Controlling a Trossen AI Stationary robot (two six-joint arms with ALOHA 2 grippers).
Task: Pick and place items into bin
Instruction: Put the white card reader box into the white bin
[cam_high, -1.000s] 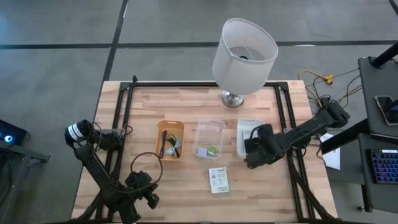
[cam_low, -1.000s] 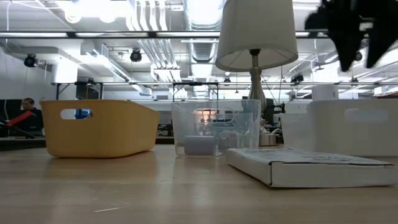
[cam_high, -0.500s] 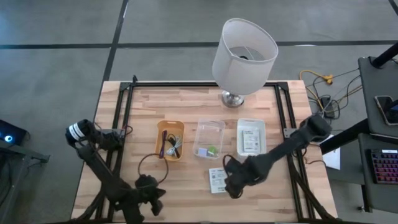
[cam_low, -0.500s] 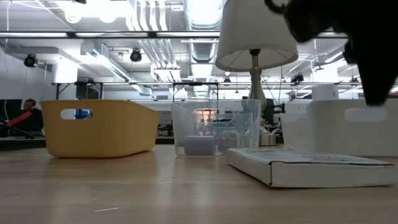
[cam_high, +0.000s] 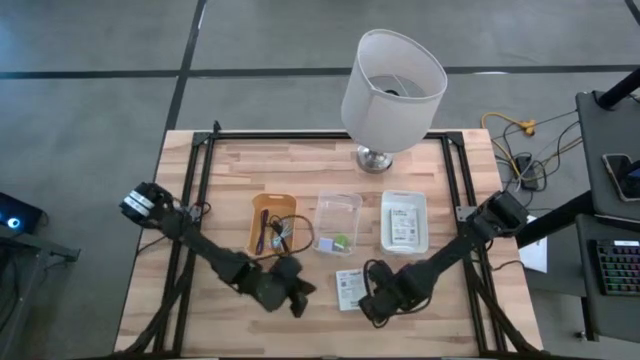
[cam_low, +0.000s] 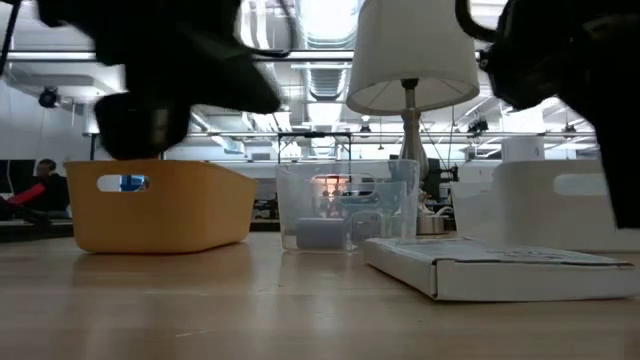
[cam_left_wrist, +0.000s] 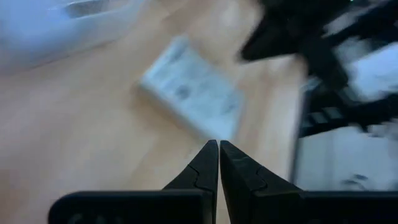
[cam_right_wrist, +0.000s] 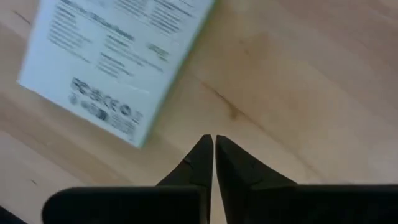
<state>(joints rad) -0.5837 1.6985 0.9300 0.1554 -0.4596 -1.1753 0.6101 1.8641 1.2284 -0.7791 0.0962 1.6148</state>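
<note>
Near the table's front edge, right gripper (cam_high: 368, 306) sits low over bare wood, fingers (cam_right_wrist: 202, 158) pressed together, nothing between them. White printed packet (cam_high: 350, 289) lies flat on the table (cam_high: 450, 310) just beside it, not touched. Left gripper (cam_high: 300, 300) is on the packet's other side, also pinched closed and empty; fingertips point toward the packet in the left wrist view. Behind them stands a row of three bins: yellow bin (cam_high: 273, 226) with dark cords (cam_high: 281, 234), clear bin (cam_high: 336, 222) with a small green item and a small pale box, white bin (cam_high: 404, 221) holding a second printed packet (cam_high: 403, 225). White lamp (cam_high: 391, 85) stands at the far edge.
</note>
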